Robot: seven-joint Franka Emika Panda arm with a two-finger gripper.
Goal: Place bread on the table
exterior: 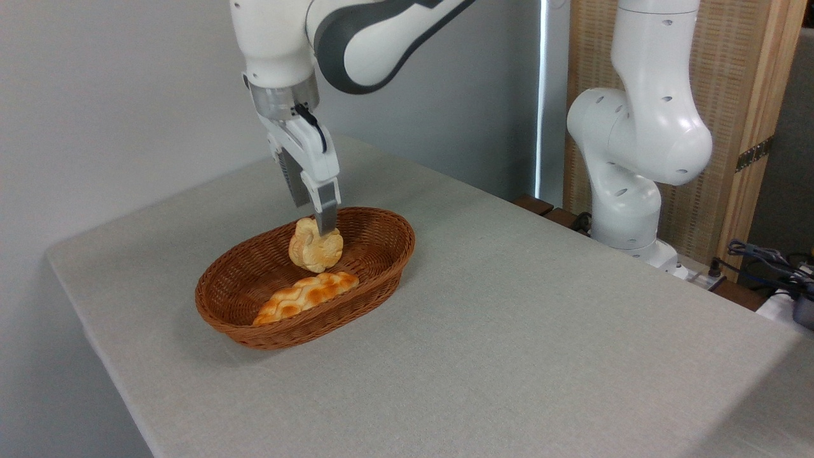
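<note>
Operator, note the following, reading from the left edge of the tabletop (509, 331) across.

The wicker basket (254, 331) sits toward the left end of the tabletop, near the front-left edge. A braided loaf (306, 296) lies inside it along the front wall.

Above the basket's middle, the gripper (316, 232) hangs from the arm, jaws open around the bread (315, 248). The bread is tilted up on edge and rests on the basket floor, just behind the braided loaf; it is not yet outside the rim. Only its upper edge is between the fingers, and one finger (327, 213) shows in front of it.

To the right, the tabletop is bare cloth up to the arm's base (626, 216) at the far right edge.

Risks, as I judge them:
- A hold taken here may be shallow and off-centre. The bread may swing or slip out during travel and fall back into the basket.
- A sideways move made too low would catch the bread on the basket rim and drag or tip the basket.
- Released from height or on edge, the bread may roll toward the front edge.
</note>
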